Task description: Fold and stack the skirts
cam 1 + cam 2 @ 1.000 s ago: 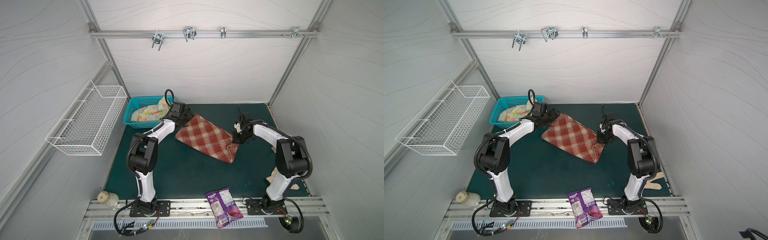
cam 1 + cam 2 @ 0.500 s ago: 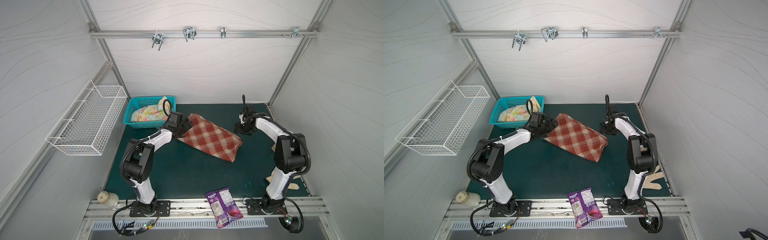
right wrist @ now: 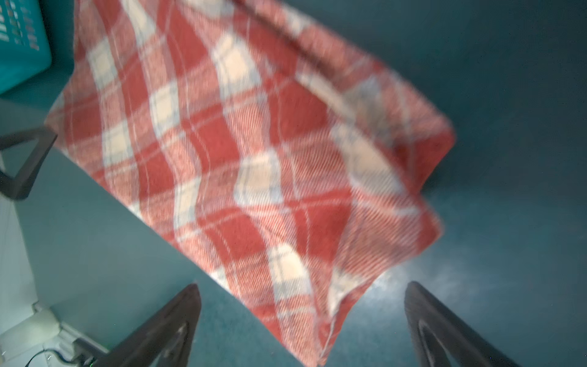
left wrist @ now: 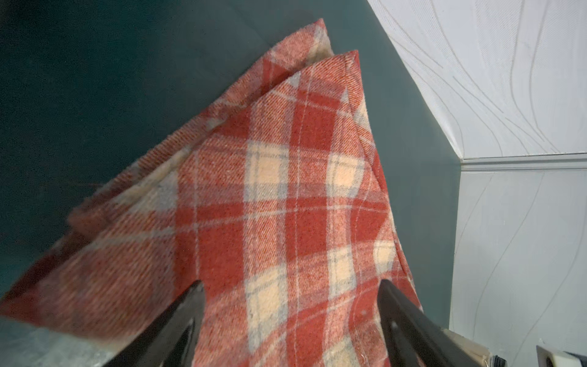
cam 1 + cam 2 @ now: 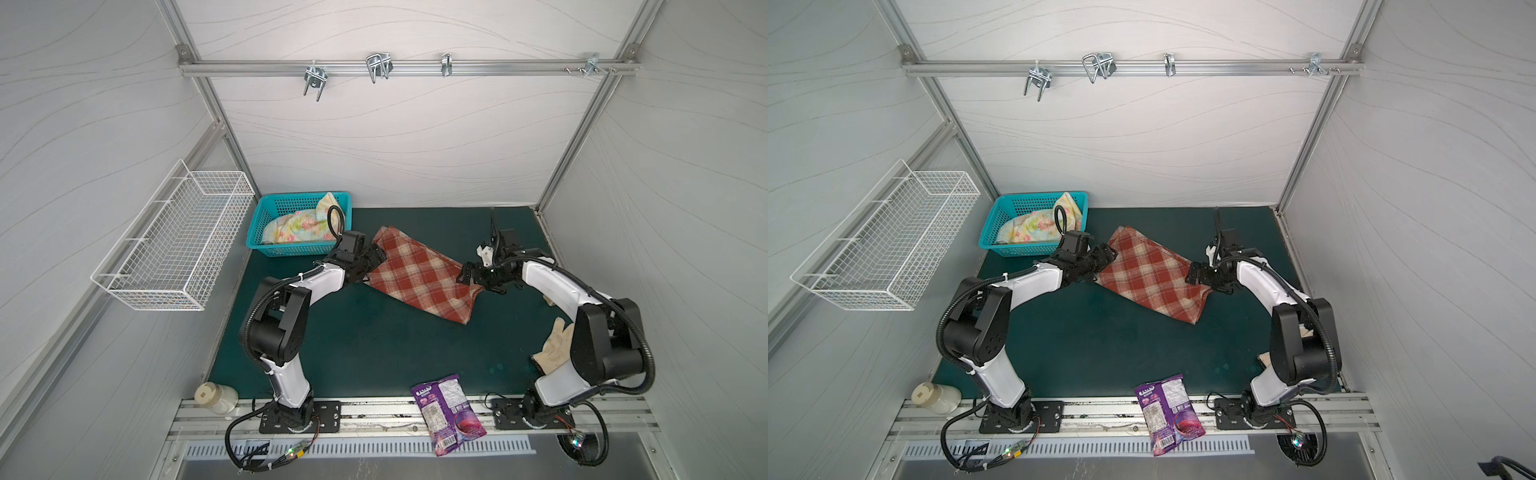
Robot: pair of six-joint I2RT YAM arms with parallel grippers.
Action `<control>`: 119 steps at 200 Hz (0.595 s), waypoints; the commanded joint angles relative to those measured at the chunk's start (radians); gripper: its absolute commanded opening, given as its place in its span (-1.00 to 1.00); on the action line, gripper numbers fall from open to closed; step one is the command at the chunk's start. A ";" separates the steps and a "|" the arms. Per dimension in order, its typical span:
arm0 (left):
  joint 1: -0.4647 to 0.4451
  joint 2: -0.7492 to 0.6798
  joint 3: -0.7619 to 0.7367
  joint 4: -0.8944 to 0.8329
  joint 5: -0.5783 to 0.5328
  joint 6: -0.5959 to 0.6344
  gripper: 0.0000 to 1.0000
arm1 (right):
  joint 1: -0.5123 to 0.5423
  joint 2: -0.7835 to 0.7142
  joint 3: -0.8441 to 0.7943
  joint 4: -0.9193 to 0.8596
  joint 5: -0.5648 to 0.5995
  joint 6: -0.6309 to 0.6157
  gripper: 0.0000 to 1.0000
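Observation:
The rust-red and cream plaid skirt (image 5: 419, 278) (image 5: 1152, 276) lies folded flat on the green mat (image 5: 365, 340). My left gripper (image 5: 374, 259) (image 4: 290, 286) hovers over its left end, jaws wide open, with plaid cloth (image 4: 286, 190) below them. At the skirt's right edge my right gripper (image 5: 467, 276) (image 3: 301, 289) is open, and a loose corner of the plaid (image 3: 320, 317) lies between its spread fingers, held by nothing. The pastel floral skirt (image 5: 299, 224) (image 5: 1034, 226) sits bunched in the teal basket (image 5: 291, 249).
A white wire basket (image 5: 178, 257) hangs on the left wall. A cream knit glove (image 5: 552, 349) lies by the right arm's base. A purple snack bag (image 5: 446, 407) overhangs the front rail. A white jar (image 5: 214, 397) stands at the front left.
The right gripper has opened and let go of the plaid skirt, which has settled flat. It swung back, then returned to the skirt's right edge. The left gripper shifted slightly forward.

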 commanded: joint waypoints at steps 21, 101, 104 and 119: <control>-0.002 0.027 -0.036 0.056 -0.051 0.018 0.70 | 0.014 0.023 -0.021 0.081 -0.051 0.033 0.99; -0.002 -0.018 -0.170 0.108 -0.142 -0.007 0.70 | -0.028 0.120 0.016 0.135 0.010 0.021 0.99; -0.002 -0.017 -0.172 0.108 -0.144 -0.007 0.70 | -0.030 0.123 0.018 0.137 0.012 0.020 0.99; -0.002 -0.012 -0.179 0.106 -0.146 -0.007 0.70 | -0.038 0.134 0.033 0.141 0.023 0.020 0.99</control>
